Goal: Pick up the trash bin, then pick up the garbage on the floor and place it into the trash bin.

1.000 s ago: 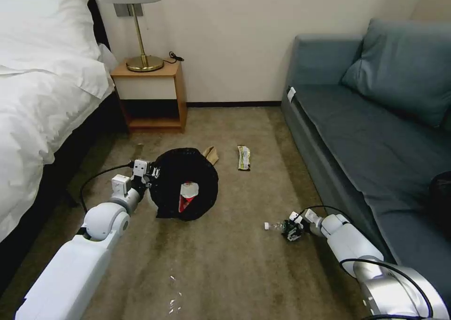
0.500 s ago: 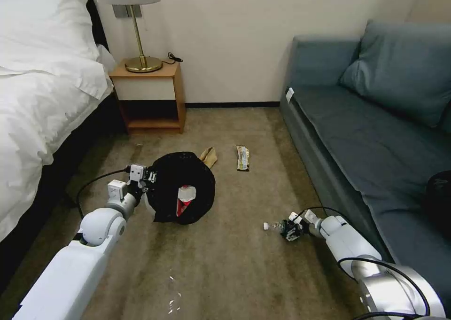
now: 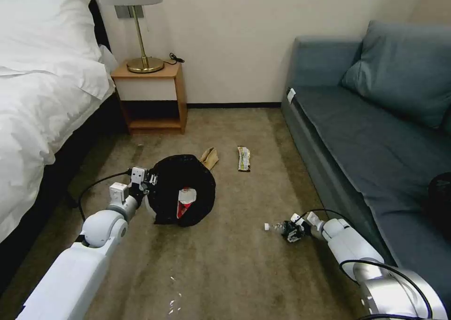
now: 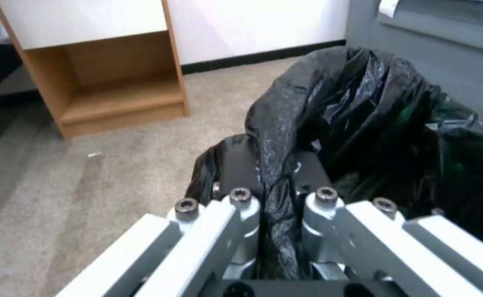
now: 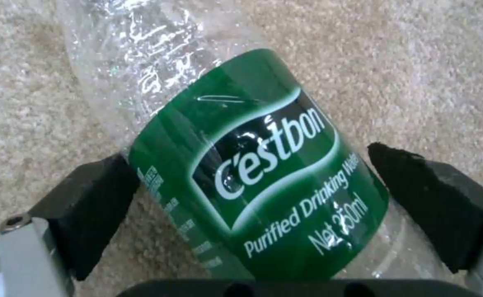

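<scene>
Nearest to the robot, the right gripper [image 3: 292, 232] was down at the carpet [image 3: 235, 263] beside the sofa [image 3: 376, 136]. Its two black pads [image 5: 87, 206] sat on each side of the small clear bottle [image 5: 258, 173], around the green label. One pad touched the label and the other was a little way off, so the jaws were apart and had not squeezed shut. The bottle lay on the floor with its white cap pointing away from the gripper. A bit farther out, the left gripper [image 3: 149, 179] was clamped tight on the black bag folded over the rim of the trash bin [image 3: 183, 191]. So the bin part looked done. A red-and-white wrapper [image 3: 184, 200] was already inside the bin. Three pieces were left, I think: the bottle, then the tan paper bag [image 3: 210, 157] just past the bin, and the yellow-green wrapper [image 3: 243, 158] near it, farther away on the floor.
</scene>
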Tool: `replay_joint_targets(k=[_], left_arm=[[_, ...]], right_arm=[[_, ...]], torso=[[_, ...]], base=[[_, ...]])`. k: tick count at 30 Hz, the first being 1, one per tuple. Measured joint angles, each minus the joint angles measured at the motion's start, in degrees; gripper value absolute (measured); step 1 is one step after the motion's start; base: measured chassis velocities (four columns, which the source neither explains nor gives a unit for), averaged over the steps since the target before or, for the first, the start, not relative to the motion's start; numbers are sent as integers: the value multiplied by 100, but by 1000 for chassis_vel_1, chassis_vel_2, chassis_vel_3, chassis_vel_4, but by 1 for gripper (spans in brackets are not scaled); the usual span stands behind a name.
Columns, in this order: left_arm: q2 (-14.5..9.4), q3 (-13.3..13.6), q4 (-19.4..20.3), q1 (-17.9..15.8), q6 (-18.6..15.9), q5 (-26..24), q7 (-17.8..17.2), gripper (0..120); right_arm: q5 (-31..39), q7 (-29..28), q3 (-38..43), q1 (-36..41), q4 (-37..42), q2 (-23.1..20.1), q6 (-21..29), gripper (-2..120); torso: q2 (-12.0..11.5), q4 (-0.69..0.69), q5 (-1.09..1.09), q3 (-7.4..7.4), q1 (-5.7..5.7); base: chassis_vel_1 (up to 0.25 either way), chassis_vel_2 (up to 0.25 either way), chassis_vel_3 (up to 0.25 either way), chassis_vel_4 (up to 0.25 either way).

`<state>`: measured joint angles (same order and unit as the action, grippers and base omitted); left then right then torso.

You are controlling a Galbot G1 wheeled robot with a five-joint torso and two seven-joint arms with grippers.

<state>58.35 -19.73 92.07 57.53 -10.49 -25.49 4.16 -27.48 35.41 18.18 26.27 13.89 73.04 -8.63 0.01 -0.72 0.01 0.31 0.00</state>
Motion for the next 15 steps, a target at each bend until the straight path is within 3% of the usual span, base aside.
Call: replay_joint_targets(k=[6,15], left_arm=[[14,1,-69,-12,33,4,7,5],[51,4,-303,-48,147,3,74,5]], right_arm=[[150,35,19,72,146,34,-48,96],[309,98,-8,117,272,168,-73,75]], torso=[[-1,-4,-3,2,0],[-2,1,-3,3,1]], base=[[0,0,0,0],[-4,-15,-5,-1]])
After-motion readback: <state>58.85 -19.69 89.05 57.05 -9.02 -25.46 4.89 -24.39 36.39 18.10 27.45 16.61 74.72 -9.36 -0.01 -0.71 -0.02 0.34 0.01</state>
